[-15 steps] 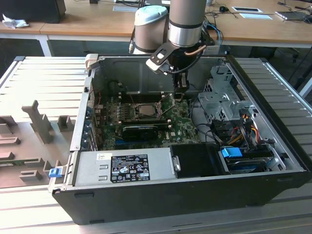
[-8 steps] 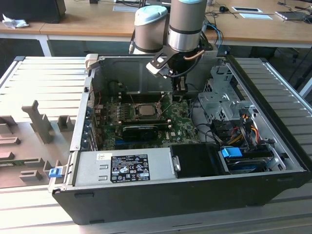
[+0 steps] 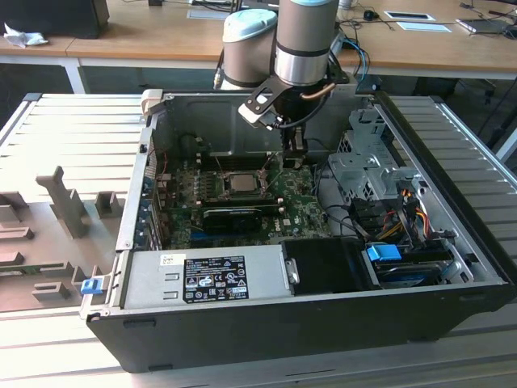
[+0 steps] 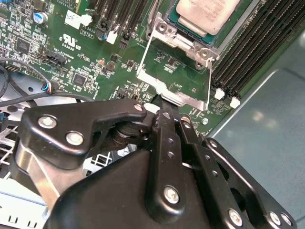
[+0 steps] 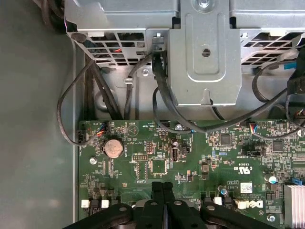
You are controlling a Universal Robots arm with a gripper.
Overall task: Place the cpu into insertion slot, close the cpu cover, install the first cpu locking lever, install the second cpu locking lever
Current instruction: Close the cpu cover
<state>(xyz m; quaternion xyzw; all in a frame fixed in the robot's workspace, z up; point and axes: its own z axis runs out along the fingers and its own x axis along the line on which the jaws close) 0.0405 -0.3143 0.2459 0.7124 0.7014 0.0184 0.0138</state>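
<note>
As the cpu (image 4: 206,13) already lies in the insertion slot (image 4: 188,40), the gripper (image 4: 162,106) is shut and empty at the edge of the raised cpu cover (image 4: 183,98), which I think needs gentle lowering

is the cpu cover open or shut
Open: in the second wrist view the cpu cover lies clear of the cpu, green board showing through its window.

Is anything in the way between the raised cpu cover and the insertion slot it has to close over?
Nothing visible. The cpu lies flat in the insertion slot. The cpu cover stands tilted open beside it, with green board showing through its window. The gripper is shut and empty at the cover's free edge.
</note>
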